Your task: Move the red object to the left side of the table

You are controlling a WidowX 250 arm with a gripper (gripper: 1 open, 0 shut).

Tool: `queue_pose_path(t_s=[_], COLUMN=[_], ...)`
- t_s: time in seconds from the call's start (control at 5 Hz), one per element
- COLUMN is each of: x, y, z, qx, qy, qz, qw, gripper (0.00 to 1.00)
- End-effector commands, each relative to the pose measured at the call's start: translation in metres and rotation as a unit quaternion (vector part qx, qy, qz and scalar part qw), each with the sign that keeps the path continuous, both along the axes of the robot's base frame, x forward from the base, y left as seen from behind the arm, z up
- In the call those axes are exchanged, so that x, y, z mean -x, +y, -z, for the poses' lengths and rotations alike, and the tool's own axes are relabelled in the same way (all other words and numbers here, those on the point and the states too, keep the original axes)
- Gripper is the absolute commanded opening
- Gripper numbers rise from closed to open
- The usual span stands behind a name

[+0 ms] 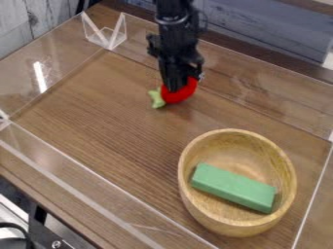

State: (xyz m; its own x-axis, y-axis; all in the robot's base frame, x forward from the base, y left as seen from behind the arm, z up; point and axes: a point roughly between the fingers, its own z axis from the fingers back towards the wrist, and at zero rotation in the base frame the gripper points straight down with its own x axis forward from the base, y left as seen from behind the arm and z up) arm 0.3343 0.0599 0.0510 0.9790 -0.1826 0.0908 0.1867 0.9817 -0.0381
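The red object (181,91), a small rounded toy fruit with a green leafy stub at its left, hangs low over the brown wood-grain table (97,122), near the middle of its far half. My black gripper (178,84) points straight down and is shut on the fruit from above, covering its top. Whether the fruit touches the tabletop I cannot tell.
A round light-wood bowl (205,195) stands at the front right with a green rectangular block (235,188) inside it. Low clear acrylic walls (58,51) edge the table, and a clear bracket (104,32) stands at the back left.
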Motion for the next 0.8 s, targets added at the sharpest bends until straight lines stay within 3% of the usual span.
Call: queue_pose_path(t_s=[0.0, 0.2, 0.4, 0.6], x=[-0.006, -0.006, -0.003, 0.007], y=[0.000, -0.001, -0.001, 0.007], z=[-0.017, -0.021, -0.037, -0.066], qx=[-0.002, -0.003, -0.007, -0.018], qy=[-0.033, -0.034, -0.044, -0.077], qz=[-0.003, -0.027, -0.054, -0.104], qw=[0.9995, 0.9991, 0.9975, 0.9914], gripper=[1.00, 0.00, 0.00, 0.00])
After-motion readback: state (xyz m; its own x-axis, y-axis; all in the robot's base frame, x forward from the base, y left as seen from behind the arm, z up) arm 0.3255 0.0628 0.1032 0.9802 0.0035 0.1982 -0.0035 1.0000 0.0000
